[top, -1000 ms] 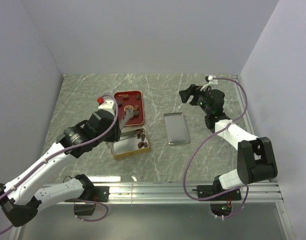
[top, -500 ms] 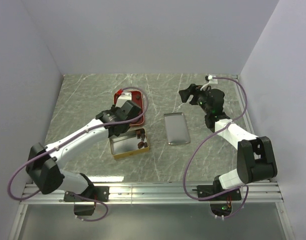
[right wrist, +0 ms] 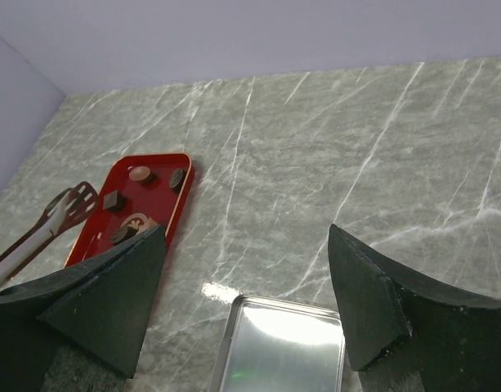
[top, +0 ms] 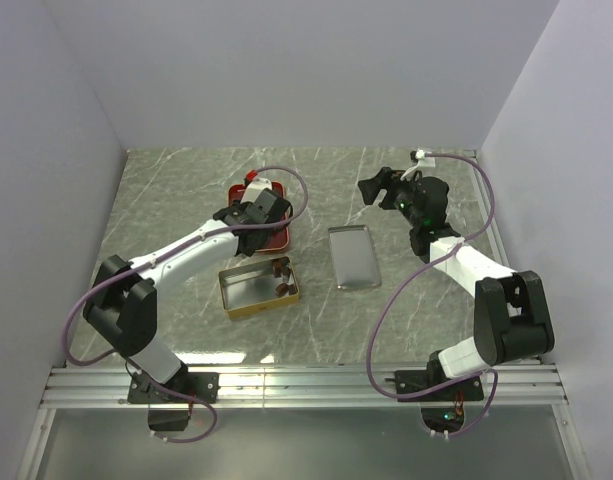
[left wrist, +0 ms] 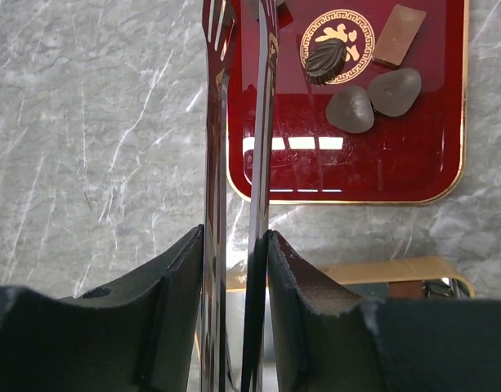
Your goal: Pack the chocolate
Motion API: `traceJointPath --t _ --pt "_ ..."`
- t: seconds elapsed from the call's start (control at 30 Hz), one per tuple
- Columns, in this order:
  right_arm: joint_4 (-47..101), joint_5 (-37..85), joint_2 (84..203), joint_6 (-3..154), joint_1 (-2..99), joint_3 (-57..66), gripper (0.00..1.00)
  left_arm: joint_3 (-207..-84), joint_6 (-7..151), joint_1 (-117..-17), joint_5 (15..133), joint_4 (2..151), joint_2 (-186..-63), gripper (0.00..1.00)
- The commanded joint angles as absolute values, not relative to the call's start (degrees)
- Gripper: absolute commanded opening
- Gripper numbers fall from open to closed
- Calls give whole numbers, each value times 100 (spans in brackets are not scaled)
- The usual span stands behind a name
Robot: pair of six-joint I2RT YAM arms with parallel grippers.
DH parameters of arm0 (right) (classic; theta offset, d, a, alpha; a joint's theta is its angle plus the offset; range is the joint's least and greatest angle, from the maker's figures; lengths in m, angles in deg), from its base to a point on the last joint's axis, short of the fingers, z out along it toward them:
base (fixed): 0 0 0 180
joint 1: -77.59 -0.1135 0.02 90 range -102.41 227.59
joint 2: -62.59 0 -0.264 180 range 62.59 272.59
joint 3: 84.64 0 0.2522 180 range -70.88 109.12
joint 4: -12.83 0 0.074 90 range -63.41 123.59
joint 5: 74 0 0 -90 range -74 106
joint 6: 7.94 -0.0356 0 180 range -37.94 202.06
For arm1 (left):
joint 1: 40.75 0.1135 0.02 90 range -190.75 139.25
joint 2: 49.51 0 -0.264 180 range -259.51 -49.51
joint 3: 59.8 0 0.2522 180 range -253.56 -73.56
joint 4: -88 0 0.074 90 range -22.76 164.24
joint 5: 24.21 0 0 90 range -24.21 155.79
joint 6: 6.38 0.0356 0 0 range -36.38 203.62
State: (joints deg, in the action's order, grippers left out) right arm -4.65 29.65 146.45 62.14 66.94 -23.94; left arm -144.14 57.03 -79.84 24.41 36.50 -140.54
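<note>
While some chocolate (top: 282,287) sits in the tin (top: 246,290), more lies on the tray (left wrist: 348,171); left gripper (left wrist: 236,245) clasps tongs (left wrist: 262,122), right gripper (right wrist: 246,245) gapes.

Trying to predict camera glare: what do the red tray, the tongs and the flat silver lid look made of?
Red rectangular tray: glossy lacquer or plastic, probably; sharp light reflections, gold-coloured rim. Slim shiny tongs: polished metal, thin and mirror-bright. Flat silver rectangular lid: likely thin sheet metal, satin finish; soft, blurred highlight.
</note>
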Motion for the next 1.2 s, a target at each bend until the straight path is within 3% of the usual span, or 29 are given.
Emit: traceJointPath --t 0.0,1.17 --pt "-575 3023 14714 6246 6731 -2096 87 -14686 5883 -7951 2483 3952 -14100 41" --pt "-461 3103 14925 6281 6731 -1938 87 -14800 6182 -7468 2703 4189 -14690 44"
